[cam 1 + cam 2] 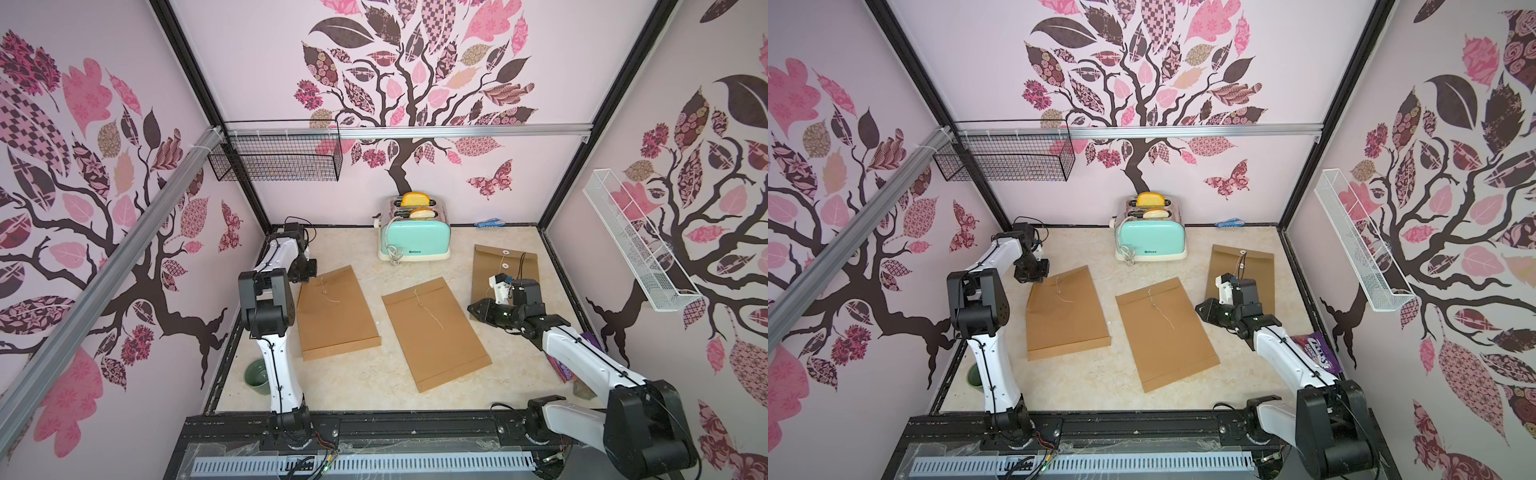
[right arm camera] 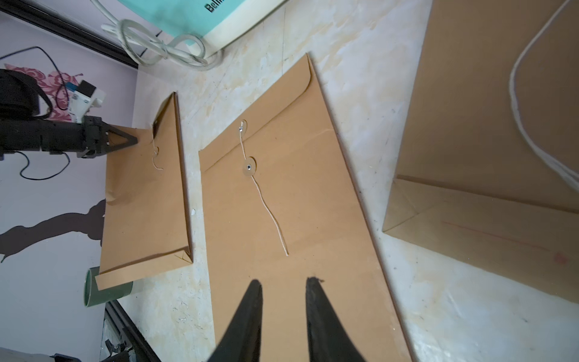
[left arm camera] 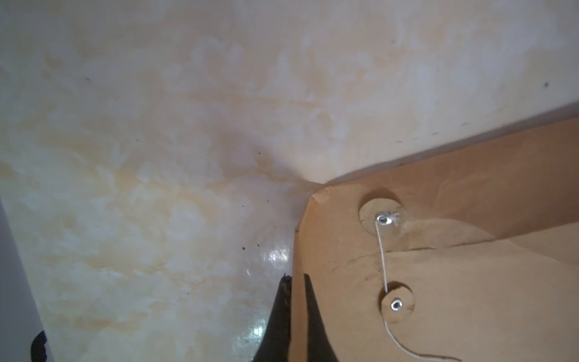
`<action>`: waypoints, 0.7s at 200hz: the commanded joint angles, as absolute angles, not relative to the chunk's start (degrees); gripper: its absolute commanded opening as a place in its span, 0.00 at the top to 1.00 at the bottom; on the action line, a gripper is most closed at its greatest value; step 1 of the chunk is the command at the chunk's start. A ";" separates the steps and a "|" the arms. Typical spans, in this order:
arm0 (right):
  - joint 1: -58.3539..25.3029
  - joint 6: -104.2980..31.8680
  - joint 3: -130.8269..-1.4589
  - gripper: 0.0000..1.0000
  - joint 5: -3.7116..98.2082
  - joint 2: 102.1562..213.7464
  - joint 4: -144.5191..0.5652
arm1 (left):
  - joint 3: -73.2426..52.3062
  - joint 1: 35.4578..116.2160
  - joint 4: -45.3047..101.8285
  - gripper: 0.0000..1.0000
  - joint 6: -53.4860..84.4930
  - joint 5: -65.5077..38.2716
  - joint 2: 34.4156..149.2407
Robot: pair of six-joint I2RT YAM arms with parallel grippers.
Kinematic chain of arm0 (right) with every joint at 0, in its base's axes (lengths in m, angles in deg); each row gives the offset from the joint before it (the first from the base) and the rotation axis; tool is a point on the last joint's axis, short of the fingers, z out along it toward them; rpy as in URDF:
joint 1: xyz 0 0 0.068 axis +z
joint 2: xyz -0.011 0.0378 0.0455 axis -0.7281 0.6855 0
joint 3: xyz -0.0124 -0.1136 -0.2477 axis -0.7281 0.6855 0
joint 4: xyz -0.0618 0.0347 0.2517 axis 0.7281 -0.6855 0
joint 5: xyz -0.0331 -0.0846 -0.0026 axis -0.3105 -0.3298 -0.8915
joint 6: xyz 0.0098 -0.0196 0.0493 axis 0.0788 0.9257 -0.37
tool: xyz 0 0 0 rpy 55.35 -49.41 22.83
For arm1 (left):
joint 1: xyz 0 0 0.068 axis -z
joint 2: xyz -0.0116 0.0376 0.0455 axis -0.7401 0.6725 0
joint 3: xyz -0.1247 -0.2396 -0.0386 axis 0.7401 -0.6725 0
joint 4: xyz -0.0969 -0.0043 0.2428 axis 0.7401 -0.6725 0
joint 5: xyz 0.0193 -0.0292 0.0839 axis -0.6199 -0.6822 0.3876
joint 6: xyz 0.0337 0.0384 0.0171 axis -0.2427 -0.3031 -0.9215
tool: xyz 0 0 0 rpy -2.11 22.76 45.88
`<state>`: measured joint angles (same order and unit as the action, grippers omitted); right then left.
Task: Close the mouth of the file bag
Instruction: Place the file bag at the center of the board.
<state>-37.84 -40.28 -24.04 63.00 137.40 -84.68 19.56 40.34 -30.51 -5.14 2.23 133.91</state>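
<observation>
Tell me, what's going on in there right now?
Left gripper pinched shut on edge of left file bag. Right gripper open, empty. Flap down, string loose. Nothing blocking.

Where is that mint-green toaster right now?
In both top views the toaster stands at the back of the table, against the rear wall, just beyond the middle file bag.

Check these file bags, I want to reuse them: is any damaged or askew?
Yes. The left file bag has a crumpled dent on its outer long edge, seen by the right wrist camera. The fingers of the left gripper pinch that edge near the flap, apparently lifting it.
</observation>
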 commanded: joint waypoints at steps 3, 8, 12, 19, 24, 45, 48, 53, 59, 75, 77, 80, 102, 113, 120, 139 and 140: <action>-38.11 -39.82 -23.36 0.72 62.43 138.37 -83.93 | 17.82 38.30 -26.41 0.72 -2.84 3.06 132.51; -38.09 -39.92 -23.23 0.72 62.73 138.70 -83.43 | 17.92 37.54 -26.56 0.61 -1.97 0.42 132.48; -38.07 -39.85 -23.30 0.71 63.03 138.96 -83.16 | 18.22 36.85 -26.94 0.55 -1.58 -1.80 132.28; -38.07 -39.51 -23.73 0.71 63.55 139.44 -83.13 | 18.47 35.64 -27.13 0.47 -0.99 -5.73 131.90; -38.05 -39.49 -23.96 0.71 63.87 139.77 -83.00 | 18.20 34.96 -26.61 0.41 -0.79 -7.96 131.42; -38.05 -39.42 -25.47 0.71 64.58 141.40 -82.68 | 16.96 32.93 -24.34 0.27 0.28 -11.95 129.76; -38.08 -39.28 -25.84 0.71 64.57 141.60 -82.87 | 16.97 32.75 -24.35 0.26 0.57 -12.31 129.72; -38.07 -39.06 -26.43 0.71 64.60 142.28 -83.31 | 16.97 32.36 -24.27 0.23 0.82 -12.97 129.63; -38.10 -38.88 -26.95 0.71 64.65 142.74 -83.81 | 16.97 32.06 -24.07 0.21 1.27 -13.50 129.54; -38.30 -38.61 -28.34 0.71 64.22 144.16 -85.36 | 16.68 31.67 -24.34 0.19 2.71 -14.30 129.47; -38.29 -38.61 -28.39 0.71 64.00 144.28 -85.51 | 16.59 31.66 -24.46 0.19 3.02 -14.26 129.43; -38.39 -38.61 -28.51 0.70 63.64 144.38 -85.75 | 16.56 31.65 -24.73 0.19 3.43 -14.23 129.28; -40.36 -39.61 -28.31 0.66 61.85 145.03 -86.28 | 13.99 31.80 -24.42 0.18 8.88 -15.27 125.92; -40.84 -39.29 -28.47 0.62 61.68 146.26 -86.78 | 11.08 31.74 -22.25 0.18 12.75 -16.80 121.95; -40.84 -38.72 -29.13 0.61 62.10 147.45 -88.29 | 7.41 31.79 -18.75 0.18 15.52 -19.94 118.51; -40.83 -38.16 -29.52 0.61 64.73 150.27 -89.94 | -1.28 31.76 -10.44 0.18 23.01 -25.63 109.71; -40.83 -38.17 -29.49 0.61 64.84 150.33 -89.96 | -1.69 31.75 -10.06 0.18 23.35 -25.86 109.20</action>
